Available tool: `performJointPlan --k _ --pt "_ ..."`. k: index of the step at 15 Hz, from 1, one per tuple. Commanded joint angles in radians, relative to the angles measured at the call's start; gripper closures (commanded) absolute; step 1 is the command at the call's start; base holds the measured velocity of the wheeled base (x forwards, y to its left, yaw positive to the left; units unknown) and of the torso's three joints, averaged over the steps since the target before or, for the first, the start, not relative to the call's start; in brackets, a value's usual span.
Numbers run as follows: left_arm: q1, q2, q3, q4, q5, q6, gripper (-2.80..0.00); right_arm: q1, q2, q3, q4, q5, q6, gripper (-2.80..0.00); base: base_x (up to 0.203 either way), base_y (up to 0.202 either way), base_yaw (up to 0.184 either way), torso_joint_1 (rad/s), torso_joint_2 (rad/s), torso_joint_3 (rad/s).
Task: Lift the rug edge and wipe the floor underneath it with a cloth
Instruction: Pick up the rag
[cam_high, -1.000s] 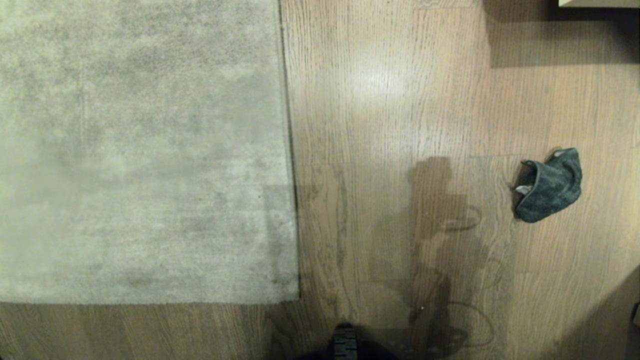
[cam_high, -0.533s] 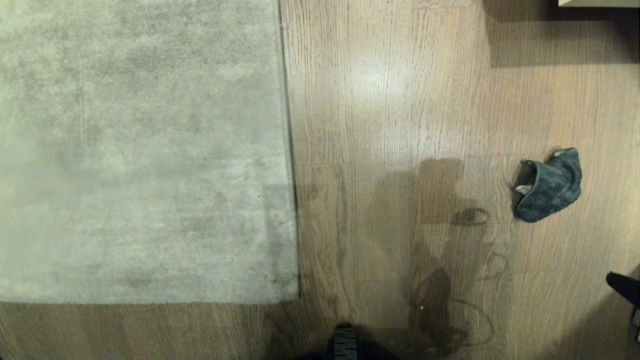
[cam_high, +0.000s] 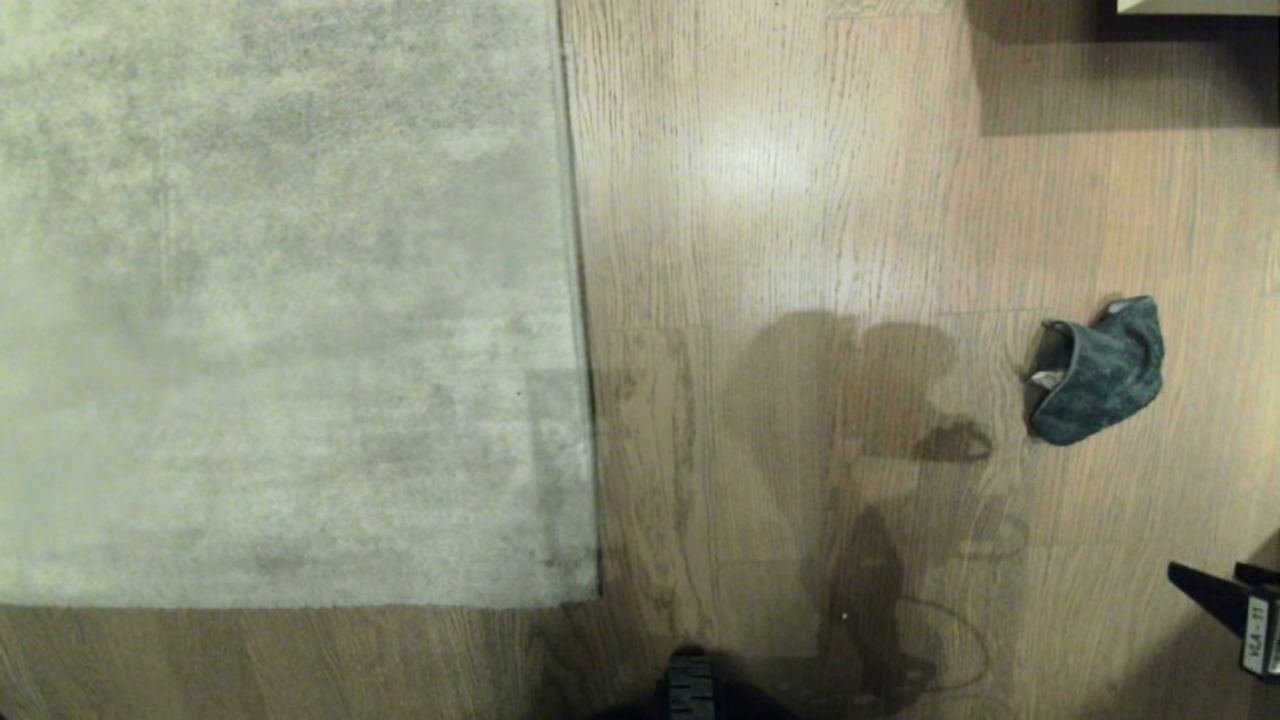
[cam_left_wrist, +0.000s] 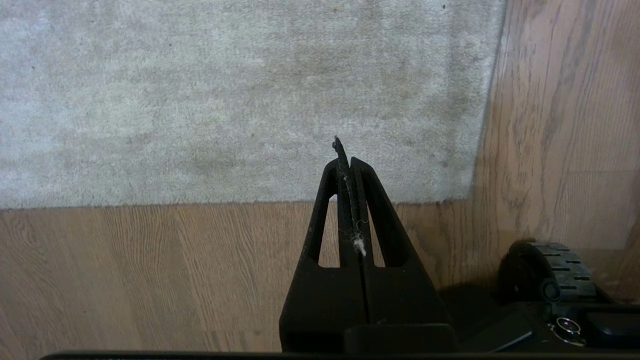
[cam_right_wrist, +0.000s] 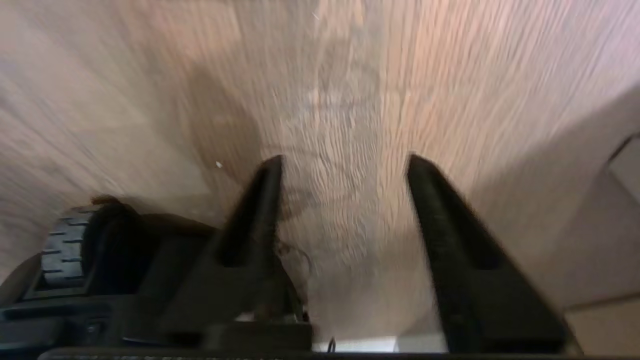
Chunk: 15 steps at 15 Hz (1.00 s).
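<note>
The pale grey rug (cam_high: 280, 300) fills the left of the head view and lies flat. Its straight rug edge (cam_high: 578, 300) runs along the brown wood floor (cam_high: 760, 200). A crumpled dark grey-teal cloth (cam_high: 1098, 372) lies on the planks at the right. My right gripper (cam_high: 1222, 590) reaches in at the lower right corner, nearer to me than the cloth and apart from it. In the right wrist view that right gripper (cam_right_wrist: 344, 161) is open over bare floor (cam_right_wrist: 340, 100), nothing between its fingers. My left gripper (cam_left_wrist: 346, 159) is shut and empty above the rug's near corner (cam_left_wrist: 465, 192).
A dark shadow and the edge of pale furniture (cam_high: 1195, 6) sit at the far right of the head view. My base wheel (cam_high: 690, 685) shows at the bottom centre, and the same base wheel (cam_left_wrist: 560, 265) sits beside the left gripper. Arm shadows fall across the planks.
My right gripper has come into the head view at the lower right and its fingers have opened. Its shadow on the floor has shifted. The rug, the cloth and the left arm have not moved.
</note>
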<state>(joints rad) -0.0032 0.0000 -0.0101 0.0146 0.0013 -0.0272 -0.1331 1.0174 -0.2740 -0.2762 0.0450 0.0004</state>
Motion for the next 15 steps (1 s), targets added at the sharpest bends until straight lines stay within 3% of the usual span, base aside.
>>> performJointPlan --k 1,5,11,15 --pt "0.0 0.002 0.001 0.0 0.0 0.0 0.0 -0.01 0.058 -0.003 -0.003 0.006 0.001 -2.8 0.0 0.0 0.0 0.0 0.0 0.0" --pt "0.0 0.002 0.0 0.0 0.0 0.0 0.0 -0.012 0.151 0.003 -0.13 0.032 0.025 -2.8 0.0 0.0 0.0 0.0 0.0 0.0" --pt "0.0 0.002 0.001 0.0 0.0 0.0 0.0 -0.067 0.386 0.011 -0.488 0.032 0.069 -2.8 0.0 0.0 0.0 0.0 0.0 0.0" --pt "0.0 0.002 0.001 0.0 0.0 0.0 0.0 -0.069 0.448 0.01 -0.586 0.033 0.075 -2.8 0.0 0.0 0.0 0.0 0.0 0.0"
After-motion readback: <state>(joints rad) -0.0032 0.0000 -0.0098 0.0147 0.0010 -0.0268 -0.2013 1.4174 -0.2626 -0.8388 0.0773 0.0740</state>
